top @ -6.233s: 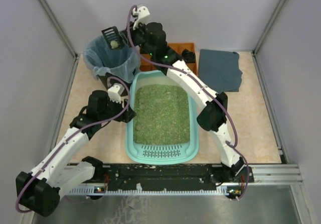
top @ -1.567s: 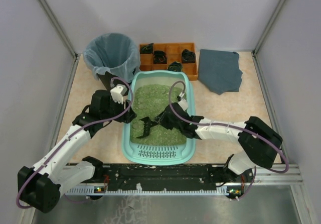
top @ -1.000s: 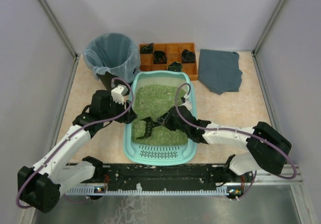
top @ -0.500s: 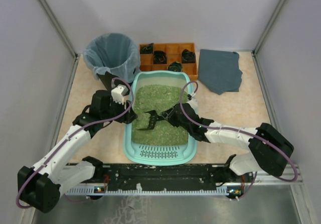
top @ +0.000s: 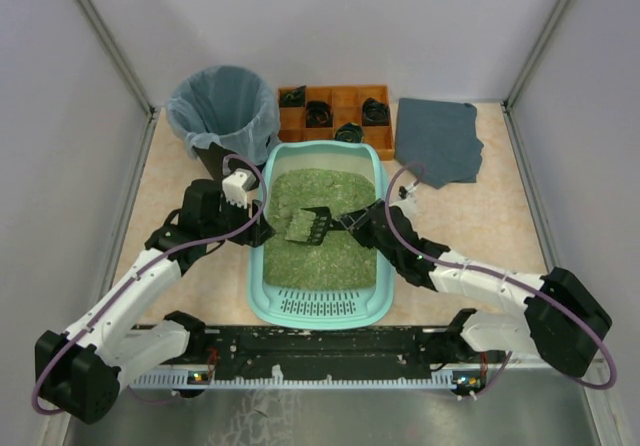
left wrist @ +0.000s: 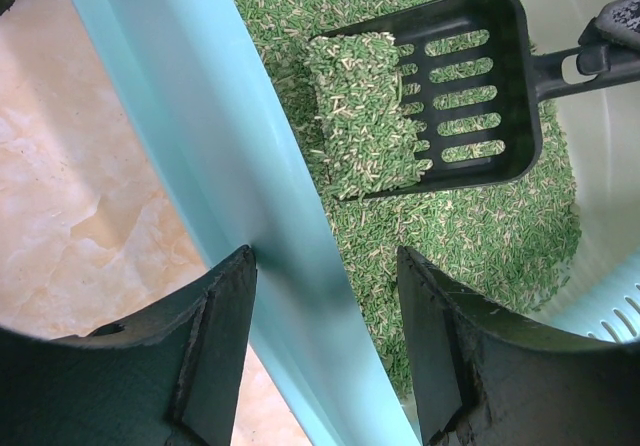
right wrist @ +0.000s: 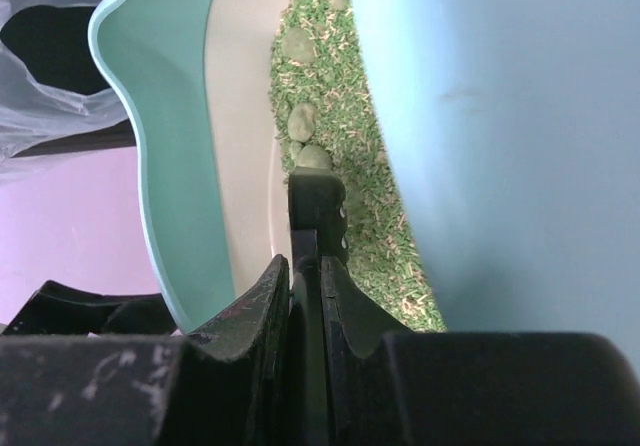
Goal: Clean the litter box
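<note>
The litter box (top: pixel 320 308) was set lengthwise on the table (top: pixel 500 226) between the two arms, with its slotted lip towards the arm bases and green litter (top: pixel 330 261) spread across its floor. A black bin (top: pixel 222 106) lined with a clear bag was placed just beyond its far left corner, an orange tray (top: pixel 335 108) of compartments just behind its far end, and a grey-blue cloth (top: pixel 438 141) to the far right.

The left gripper (top: pixel 255 228) was open astride the box's left wall (left wrist: pixel 230 166), one finger (left wrist: pixel 225 336) outside and the other (left wrist: pixel 440 336) inside over the litter. The right gripper (top: pixel 352 222) was closed tight on the handle of a black slotted scoop (top: pixel 308 226), reached in over the right wall. The scoop (left wrist: pixel 470 96) was held above the litter near the left wall, with a heap of green granules (left wrist: pixel 365 111) carried in its left half. In the right wrist view, a few rounded lumps (right wrist: pixel 303 123) were seen among the litter beyond the scoop handle (right wrist: pixel 315 216).
</note>
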`<state>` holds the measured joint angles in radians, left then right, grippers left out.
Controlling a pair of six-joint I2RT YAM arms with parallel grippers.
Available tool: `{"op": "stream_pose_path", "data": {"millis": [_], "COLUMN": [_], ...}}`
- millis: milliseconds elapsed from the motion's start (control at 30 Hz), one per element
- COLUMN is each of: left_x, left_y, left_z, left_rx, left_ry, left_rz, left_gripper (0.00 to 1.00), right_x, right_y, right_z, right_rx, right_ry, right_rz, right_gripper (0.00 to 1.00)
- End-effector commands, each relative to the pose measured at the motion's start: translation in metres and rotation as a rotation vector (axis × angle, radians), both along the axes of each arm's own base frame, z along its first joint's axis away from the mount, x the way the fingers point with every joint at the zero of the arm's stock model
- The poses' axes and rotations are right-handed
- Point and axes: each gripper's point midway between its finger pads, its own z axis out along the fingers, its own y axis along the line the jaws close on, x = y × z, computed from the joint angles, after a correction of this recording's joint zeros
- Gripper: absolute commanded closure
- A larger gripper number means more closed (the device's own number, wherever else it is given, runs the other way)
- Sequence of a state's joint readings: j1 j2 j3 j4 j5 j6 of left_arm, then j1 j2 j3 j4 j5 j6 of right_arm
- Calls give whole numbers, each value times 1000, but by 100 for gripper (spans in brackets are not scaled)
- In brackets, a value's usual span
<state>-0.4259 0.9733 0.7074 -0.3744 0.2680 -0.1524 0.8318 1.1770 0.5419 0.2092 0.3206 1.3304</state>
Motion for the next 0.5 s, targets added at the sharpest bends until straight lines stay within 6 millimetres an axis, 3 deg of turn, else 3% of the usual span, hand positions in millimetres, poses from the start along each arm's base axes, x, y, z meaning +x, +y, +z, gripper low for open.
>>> {"op": "stream_pose_path", "data": {"millis": [0, 467], "left_x": [-1, -2], "left_y": [-6, -6], "left_z": [6, 5], "left_rx": [-18, -17], "left_ry": [-11, -9], "left_rz": [-26, -27], "left_gripper": [36, 37], "right_x": [6, -5], "right_y": [-9, -42], "right_z": [26, 49], "right_rx": [67, 205], "right_ry": [-63, -162], "right_rz": [-47, -34], "right_gripper": [100, 100]}}
